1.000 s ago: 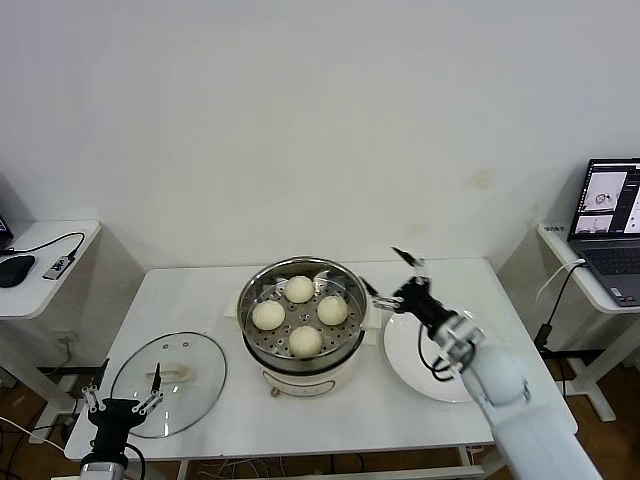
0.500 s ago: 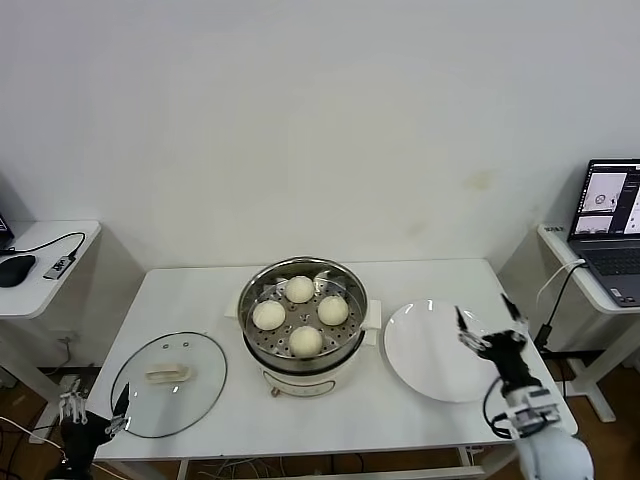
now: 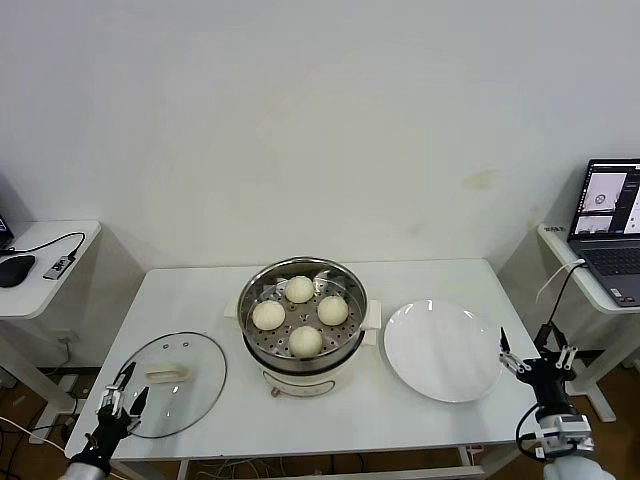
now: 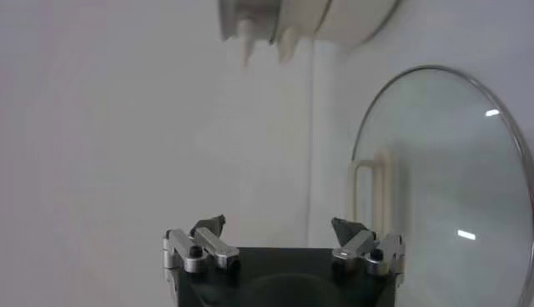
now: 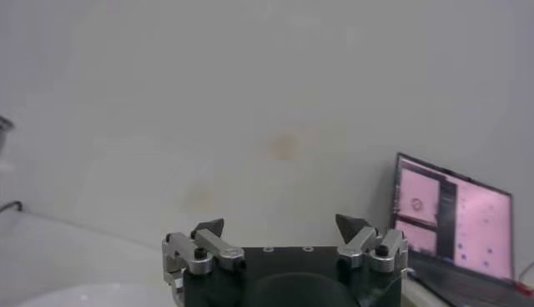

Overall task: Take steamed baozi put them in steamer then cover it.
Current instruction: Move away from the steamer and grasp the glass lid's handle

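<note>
Four cream-white baozi [image 3: 300, 315] sit on the perforated tray inside the steel steamer [image 3: 262, 352] at the table's middle. The clear glass cover [image 3: 190, 395] with its cream handle [image 3: 167, 375] lies flat on the table at the front left; it also shows in the left wrist view [image 4: 442, 183], beside the steamer's base [image 4: 334, 17]. My left gripper [image 3: 124, 396] is open and empty at the cover's front-left rim. My right gripper [image 3: 536, 352] is open and empty, off the table's right edge beside the white plate [image 3: 442, 350].
A side table with a laptop [image 3: 608, 222] stands at the far right; the laptop also shows in the right wrist view [image 5: 455, 221]. Another side table with a mouse [image 3: 14, 268] and cable is at the far left.
My right gripper has drawn back from beside the steamer, across the plate, to beyond the table's right edge. My left gripper dropped low off the front-left corner, then came back up to the cover's rim.
</note>
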